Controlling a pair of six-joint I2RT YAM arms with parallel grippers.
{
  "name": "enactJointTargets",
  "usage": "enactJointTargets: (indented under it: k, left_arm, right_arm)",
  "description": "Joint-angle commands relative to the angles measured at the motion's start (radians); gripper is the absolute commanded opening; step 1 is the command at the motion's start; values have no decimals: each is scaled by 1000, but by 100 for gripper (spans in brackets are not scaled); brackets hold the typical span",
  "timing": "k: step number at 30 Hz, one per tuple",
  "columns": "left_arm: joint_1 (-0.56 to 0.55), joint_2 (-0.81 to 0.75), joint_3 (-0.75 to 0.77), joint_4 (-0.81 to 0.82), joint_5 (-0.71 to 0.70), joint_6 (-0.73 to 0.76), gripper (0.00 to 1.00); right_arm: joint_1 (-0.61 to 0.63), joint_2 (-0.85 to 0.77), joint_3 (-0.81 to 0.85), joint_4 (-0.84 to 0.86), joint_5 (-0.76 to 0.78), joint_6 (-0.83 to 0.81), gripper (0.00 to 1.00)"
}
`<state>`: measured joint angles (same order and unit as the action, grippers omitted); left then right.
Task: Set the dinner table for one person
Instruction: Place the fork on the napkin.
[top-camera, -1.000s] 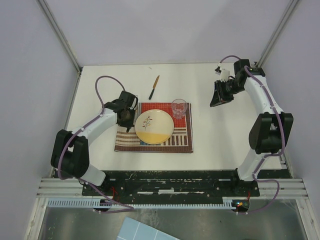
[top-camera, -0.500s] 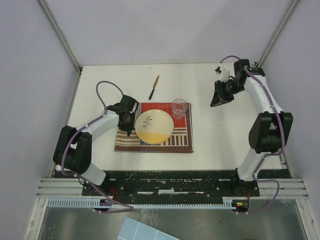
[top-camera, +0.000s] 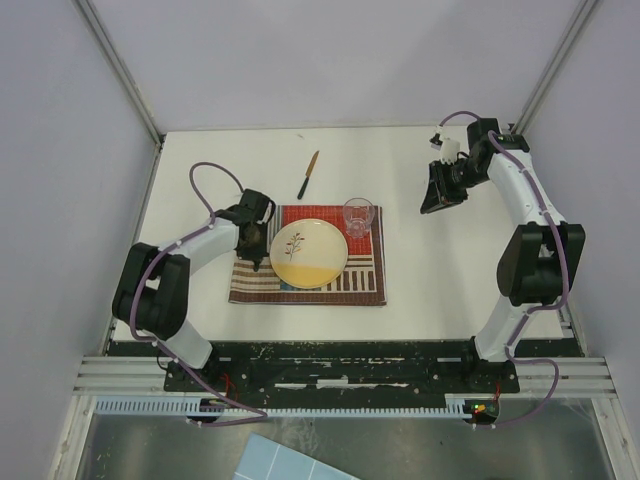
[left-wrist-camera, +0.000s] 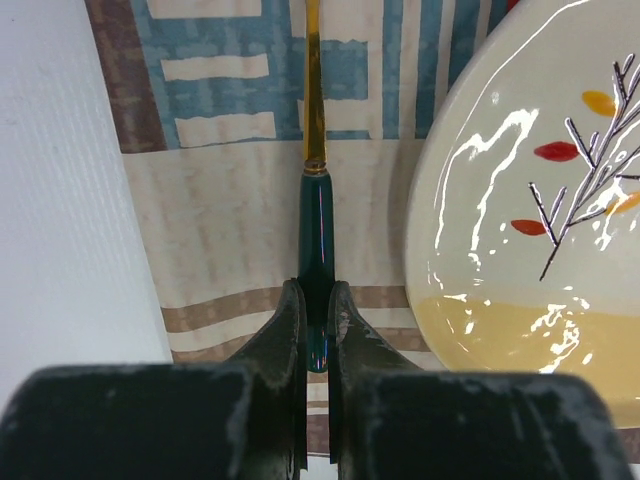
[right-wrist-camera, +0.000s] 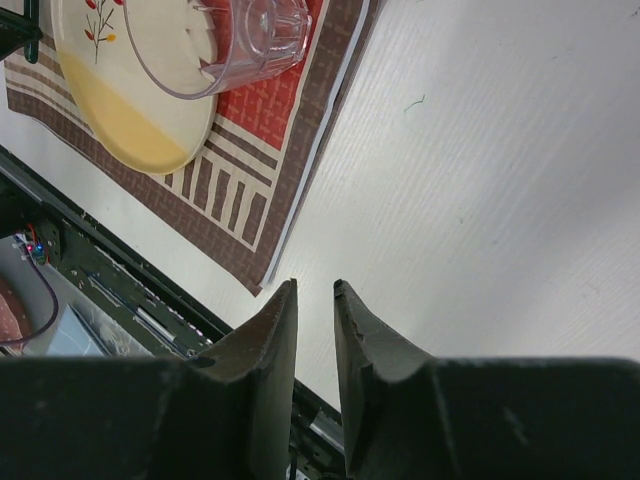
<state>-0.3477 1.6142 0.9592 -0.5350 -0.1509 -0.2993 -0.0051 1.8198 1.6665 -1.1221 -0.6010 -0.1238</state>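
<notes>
the dinner table (top-camera: 430, 280) is spanning the top view, its near edge hidden behind the arm bases. a striped placemat (top-camera: 355, 285) is lying left of its centre, carrying a plate (top-camera: 310, 255) and a glass (top-camera: 358, 214). the left gripper (left-wrist-camera: 317, 300) is clamping a green-handled utensil (left-wrist-camera: 317, 230) over the mat just left of the plate, with the utensil's head cut off by the wrist view. the right gripper (right-wrist-camera: 315, 290) is hovering over the table's far right, jaws slightly apart, gripping nothing. a slim implement (top-camera: 309, 173) is lying beyond the mat, too small to identify.

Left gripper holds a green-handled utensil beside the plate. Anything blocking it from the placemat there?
Nothing visible does. The left gripper is shut on the green-handled utensil over a bare strip of placemat, with the plate to one side and the dinner table on the other.
</notes>
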Motion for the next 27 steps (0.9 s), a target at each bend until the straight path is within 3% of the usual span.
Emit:
enactJointTargets:
  k: [1, 15, 19, 24, 27]
  left_arm:
    - [13, 3, 4, 42, -34, -43, 3]
    - [20, 21, -12, 43, -8, -42, 3]
    - [22, 40, -1, 29, 31, -25, 20]
    - [24, 55, -3, 24, 44, -22, 28]
    - [24, 63, 6, 21, 54, -13, 47]
  right_arm:
    - [-4, 3, 39, -1, -10, 3, 28]
    - [-5, -3, 47, -11, -12, -7, 28]
    - [-5, -5, 46, -13, -9, -9, 25]
    - [-4, -9, 44, -13, -10, -11, 25]
    - [-4, -12, 45, -14, -10, -13, 25]
